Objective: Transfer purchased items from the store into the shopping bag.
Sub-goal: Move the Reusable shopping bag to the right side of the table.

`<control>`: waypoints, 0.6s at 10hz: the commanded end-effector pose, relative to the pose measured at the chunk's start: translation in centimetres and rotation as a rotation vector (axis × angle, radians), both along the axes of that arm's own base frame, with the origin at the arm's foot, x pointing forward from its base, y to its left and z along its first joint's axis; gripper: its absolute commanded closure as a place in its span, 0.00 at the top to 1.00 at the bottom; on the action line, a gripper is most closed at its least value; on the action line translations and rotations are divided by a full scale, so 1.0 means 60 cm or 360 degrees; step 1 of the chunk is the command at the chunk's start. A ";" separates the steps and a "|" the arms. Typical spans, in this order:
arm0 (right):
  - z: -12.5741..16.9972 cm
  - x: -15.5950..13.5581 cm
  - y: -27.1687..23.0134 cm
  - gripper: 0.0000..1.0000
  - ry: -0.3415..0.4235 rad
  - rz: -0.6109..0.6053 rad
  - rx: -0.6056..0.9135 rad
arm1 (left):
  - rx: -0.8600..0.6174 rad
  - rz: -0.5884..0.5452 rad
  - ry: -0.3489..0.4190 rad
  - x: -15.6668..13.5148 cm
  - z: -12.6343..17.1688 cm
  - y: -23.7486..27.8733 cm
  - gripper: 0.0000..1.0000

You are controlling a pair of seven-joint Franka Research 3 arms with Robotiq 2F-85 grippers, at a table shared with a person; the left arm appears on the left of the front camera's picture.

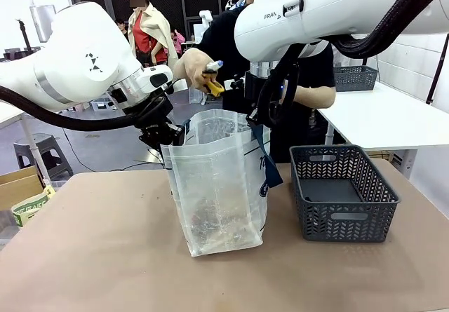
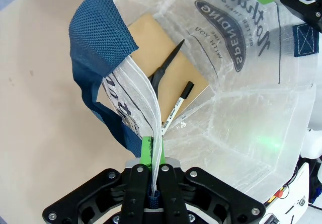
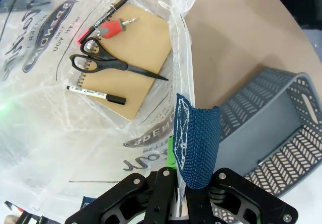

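My left end effector (image 1: 166,137) is clamped on the near rim of the shopping bag (image 1: 217,186). The bag stands mid-bench (image 1: 98,256): tall, translucent white, with navy straps and a round navy logo. Inside it lie one brown notebook (image 3: 143,45), one pair of black scissors (image 3: 108,65), two pens (image 3: 95,93) and one red-handled screwdriver (image 3: 114,27). My right end effector (image 1: 254,121) pinches the opposite rim. One dark grey lattice basket (image 1: 323,221) sits just to the right.

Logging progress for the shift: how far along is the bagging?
Done: a notebook, scissors, markers and a screwdriver lie in the shopping bag; the basket looks empty. In hand: left gripper and right gripper pinch the bag's rim open while the person's hand holds a yellow-handled tool above it. Left: that tool going in.
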State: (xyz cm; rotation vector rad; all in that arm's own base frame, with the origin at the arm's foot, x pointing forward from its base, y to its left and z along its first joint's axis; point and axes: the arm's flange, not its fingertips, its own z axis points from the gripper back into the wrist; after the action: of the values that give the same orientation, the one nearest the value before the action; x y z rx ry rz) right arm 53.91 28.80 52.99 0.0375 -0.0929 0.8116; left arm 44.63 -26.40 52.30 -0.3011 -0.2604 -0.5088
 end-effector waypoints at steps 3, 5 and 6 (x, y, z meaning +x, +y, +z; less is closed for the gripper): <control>0.000 0.000 -0.001 0.00 -0.0001 -0.0001 0.0000 | 0.0008 -0.0003 -0.0007 0.000 0.001 0.001 0.00; 0.000 0.000 -0.001 0.00 -0.0001 -0.0001 0.0000 | 0.0008 -0.0003 -0.0007 0.000 0.001 0.001 0.00; 0.000 0.000 -0.001 0.00 -0.0001 -0.0001 0.0000 | 0.0008 -0.0003 -0.0007 0.000 0.001 0.001 0.00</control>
State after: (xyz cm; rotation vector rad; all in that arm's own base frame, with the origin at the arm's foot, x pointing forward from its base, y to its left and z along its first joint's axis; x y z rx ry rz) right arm 53.91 28.80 52.99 0.0375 -0.0929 0.8116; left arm 44.63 -26.40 52.30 -0.3011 -0.2604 -0.5088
